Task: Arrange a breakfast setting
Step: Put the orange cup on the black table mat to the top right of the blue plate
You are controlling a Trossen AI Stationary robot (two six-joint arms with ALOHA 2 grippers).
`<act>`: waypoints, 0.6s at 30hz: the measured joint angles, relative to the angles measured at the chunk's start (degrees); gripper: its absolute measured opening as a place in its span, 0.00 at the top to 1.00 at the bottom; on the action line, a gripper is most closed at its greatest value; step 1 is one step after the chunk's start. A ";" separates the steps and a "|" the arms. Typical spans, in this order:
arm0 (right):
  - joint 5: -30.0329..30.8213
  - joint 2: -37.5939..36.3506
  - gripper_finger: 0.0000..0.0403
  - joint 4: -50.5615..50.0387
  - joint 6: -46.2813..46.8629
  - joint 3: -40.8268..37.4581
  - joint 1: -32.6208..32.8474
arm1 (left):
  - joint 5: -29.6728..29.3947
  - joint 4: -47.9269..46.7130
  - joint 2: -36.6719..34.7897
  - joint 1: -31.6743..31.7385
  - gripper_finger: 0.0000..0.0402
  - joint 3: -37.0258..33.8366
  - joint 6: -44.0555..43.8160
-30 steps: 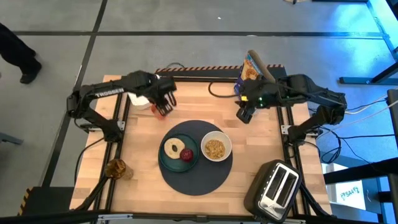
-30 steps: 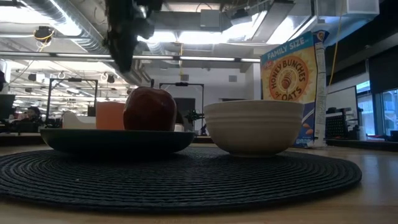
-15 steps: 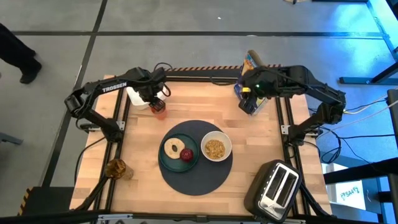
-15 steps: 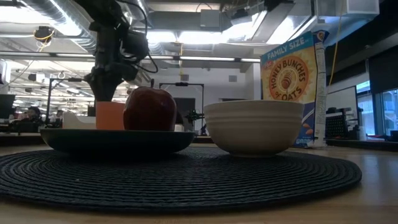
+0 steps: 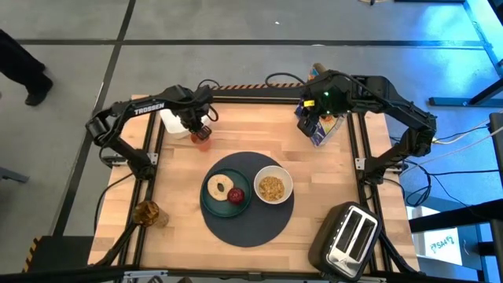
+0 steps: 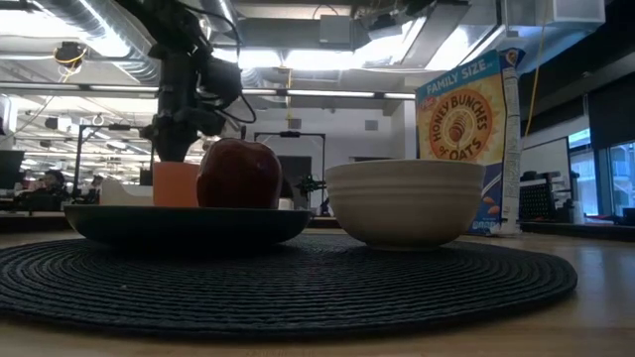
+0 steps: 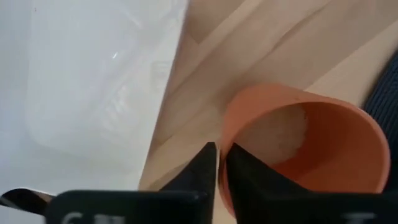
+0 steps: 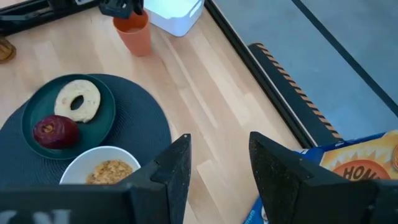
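— Pinching the cup's rim, is it? I'm looking at the left gripper point(image 7: 217, 163), low in the wrist picture.

— Yes. Its two fingers point(image 7: 198, 171) are nearly together with the wall of the orange cup point(image 7: 298, 146) between them, one finger outside and one inside. From overhead the cup point(image 5: 202, 139) sits upper left of centre on the table point(image 5: 322, 169), just beside a white tub point(image 5: 174, 124) and apart from the mat point(image 5: 251, 224).

— And the right gripper point(image 8: 219, 163)?

— Jaws apart, nothing in them. It hangs upper right in the overhead frame, just by the cereal box point(image 5: 321, 126).

— So how far along is the setting?

— A good part is done, I'd say. The mat lies in the middle with the plate point(image 5: 211, 206) on it, the bagel point(image 5: 218, 188) and apple point(image 5: 236, 196) on the plate, and the bowl point(image 5: 273, 187) touching the plate's right edge, already holding cereal.

— What's left?

— The cup has to come over by the mat, which looks like the step in hand. I can't spot any cutlery on the table. There's a toaster point(image 5: 348, 236) lower right and a brownish jar point(image 5: 147, 212) lower left, both off to the sides.
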 joint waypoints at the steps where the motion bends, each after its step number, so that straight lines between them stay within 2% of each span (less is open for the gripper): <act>1: 0.04 0.00 0.62 -0.02 0.00 0.01 0.05 | -0.01 0.00 0.47 -0.17 0.95 -0.01 0.04; 4: 0.06 0.00 0.62 -0.14 0.05 0.02 0.11 | 0.15 0.22 0.72 -0.71 0.98 0.00 1.08; 9: 0.04 0.00 0.62 -1.14 0.81 0.01 0.11 | 1.73 0.07 0.51 -2.49 0.99 1.22 -0.43; 18: -0.41 0.00 0.62 2.66 0.80 0.02 0.11 | 0.81 3.62 2.46 -12.77 0.99 13.20 -6.57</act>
